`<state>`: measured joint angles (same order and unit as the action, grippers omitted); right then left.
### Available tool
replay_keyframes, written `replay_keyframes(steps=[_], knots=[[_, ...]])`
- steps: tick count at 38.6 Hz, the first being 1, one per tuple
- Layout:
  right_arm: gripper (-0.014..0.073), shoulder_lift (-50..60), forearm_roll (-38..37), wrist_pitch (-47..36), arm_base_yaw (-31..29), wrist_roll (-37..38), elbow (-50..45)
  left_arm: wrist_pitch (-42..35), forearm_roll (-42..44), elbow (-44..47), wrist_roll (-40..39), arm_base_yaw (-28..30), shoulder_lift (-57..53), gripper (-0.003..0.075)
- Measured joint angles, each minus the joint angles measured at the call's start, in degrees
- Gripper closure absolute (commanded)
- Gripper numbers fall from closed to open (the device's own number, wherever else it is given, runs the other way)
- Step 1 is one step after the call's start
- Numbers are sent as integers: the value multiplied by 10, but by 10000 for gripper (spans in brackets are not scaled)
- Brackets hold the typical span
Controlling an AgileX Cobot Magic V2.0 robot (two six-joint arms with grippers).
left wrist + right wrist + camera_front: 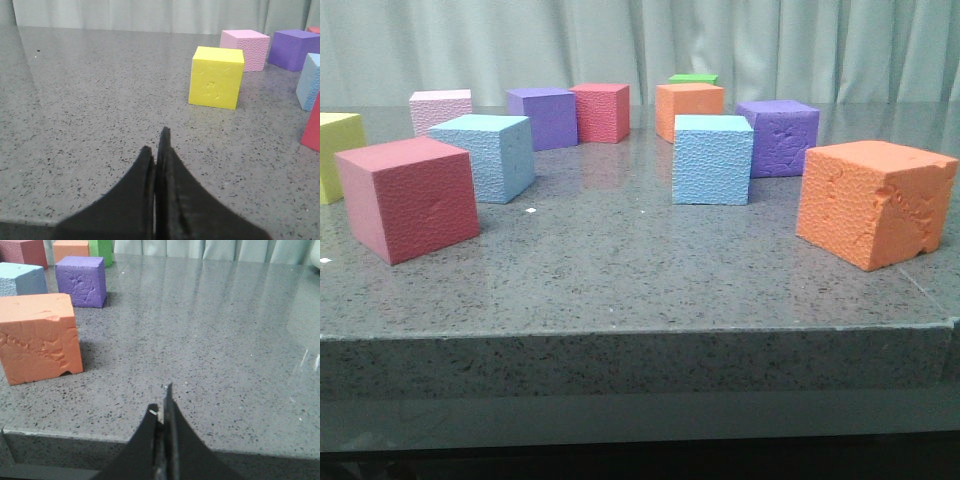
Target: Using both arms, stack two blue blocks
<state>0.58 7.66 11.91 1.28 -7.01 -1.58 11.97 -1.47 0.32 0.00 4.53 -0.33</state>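
Two sky-blue pebbled cubes stand apart on the grey table. One blue block (485, 155) is at the middle left, the other blue block (712, 158) at the middle right. The left one shows partly at the edge of the left wrist view (311, 81), the right one in the right wrist view (21, 279). My left gripper (156, 145) is shut and empty, low over bare table, well short of the blocks. My right gripper (162, 402) is shut and empty near the table's front edge. Neither gripper shows in the front view.
A red cube (408, 198) sits front left and a dented orange cube (875, 202) front right. A yellow cube (216, 77), pink cube (440, 108), purple cubes (544, 116) (780, 136), another red cube (601, 111), orange cube (689, 106) and green cube (693, 79) stand behind.
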Motion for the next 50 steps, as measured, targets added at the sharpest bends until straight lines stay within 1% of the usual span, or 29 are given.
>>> replay_keyframes(steps=[39,44,48,50], knots=[[660,0,0,0,0,0,0,-5,0,0,0,0,0,741],[660,0,0,-2,0,0,0,-45,11,0,0,0,0,741],[660,0,0,-30,0,0,0,-113,15,0,0,0,0,741],[660,0,0,-55,0,0,0,-163,15,0,0,0,0,741]])
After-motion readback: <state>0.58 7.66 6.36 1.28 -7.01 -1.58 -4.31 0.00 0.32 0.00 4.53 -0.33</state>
